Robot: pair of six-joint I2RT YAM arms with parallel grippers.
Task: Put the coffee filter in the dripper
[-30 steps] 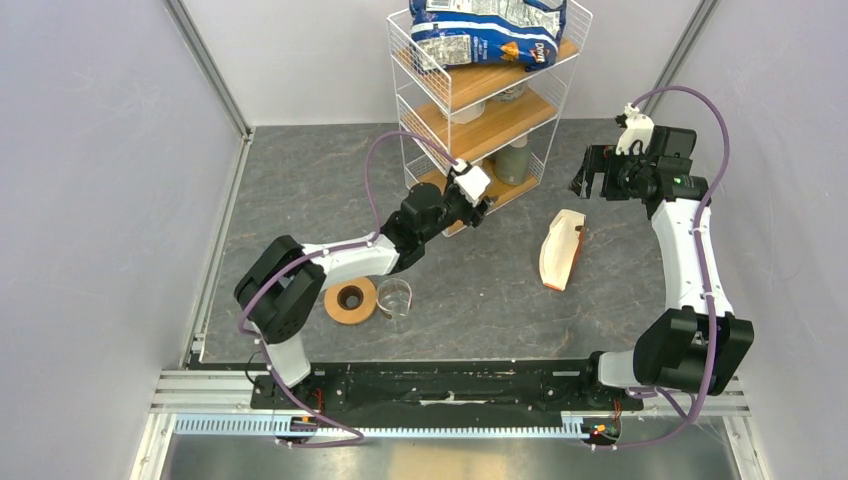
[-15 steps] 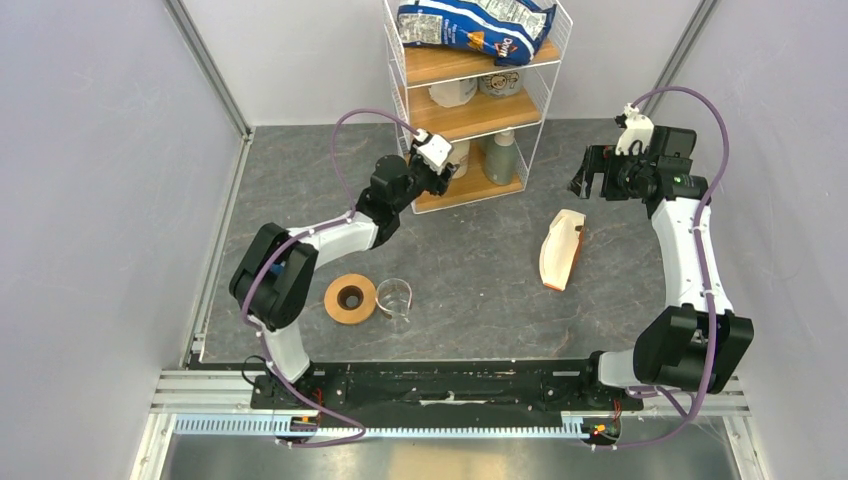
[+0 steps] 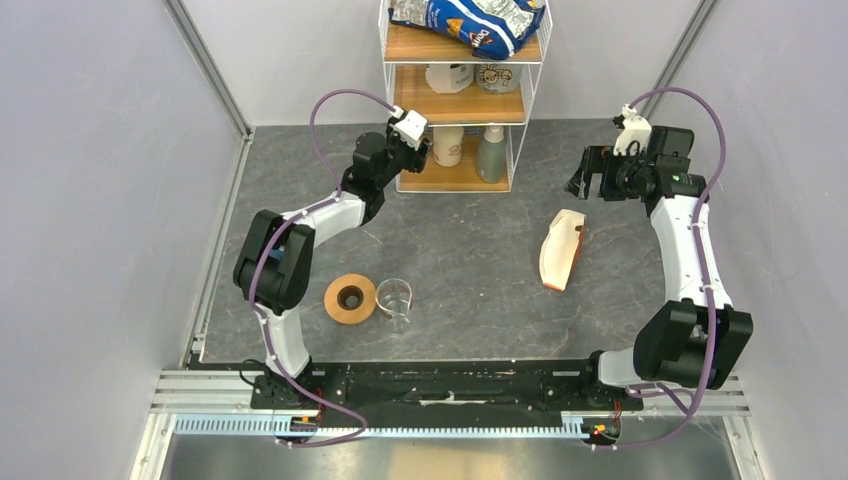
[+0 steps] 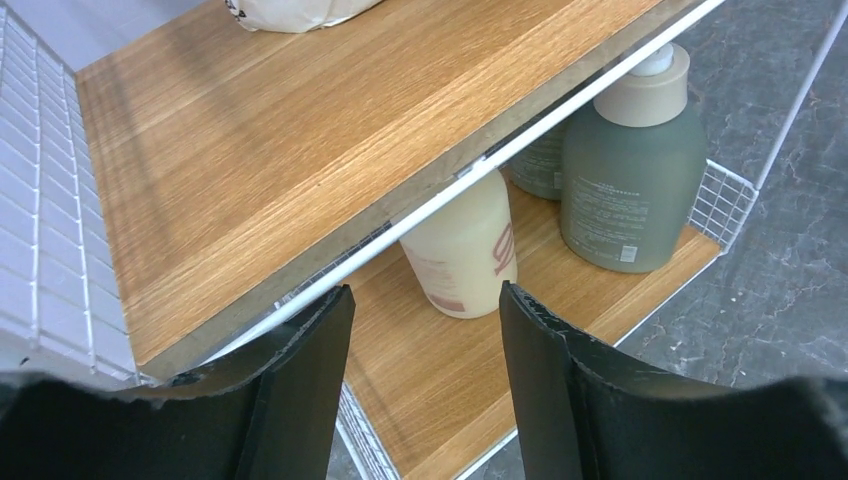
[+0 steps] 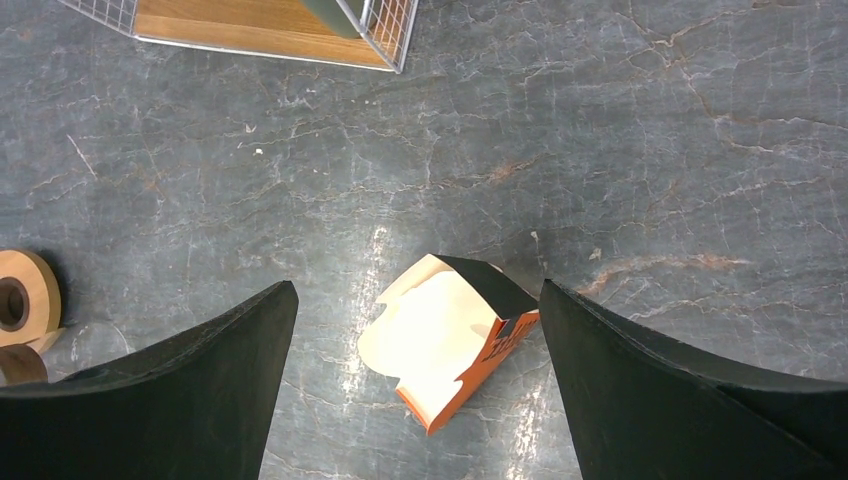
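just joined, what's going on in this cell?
The left gripper is open and empty at the left front corner of the wire rack, facing a cream bottle and a green bottle on its bottom shelf. The right gripper is open too, hanging above a white and orange carton lying on the table. A tan ring and a glass beaker sit near the left arm. The tan ring is the dripper, and the carton is the coffee filter pack.

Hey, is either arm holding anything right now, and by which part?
Nothing is held. The left gripper is open at the wire rack, and the right gripper hangs open over the white-and-orange carton.
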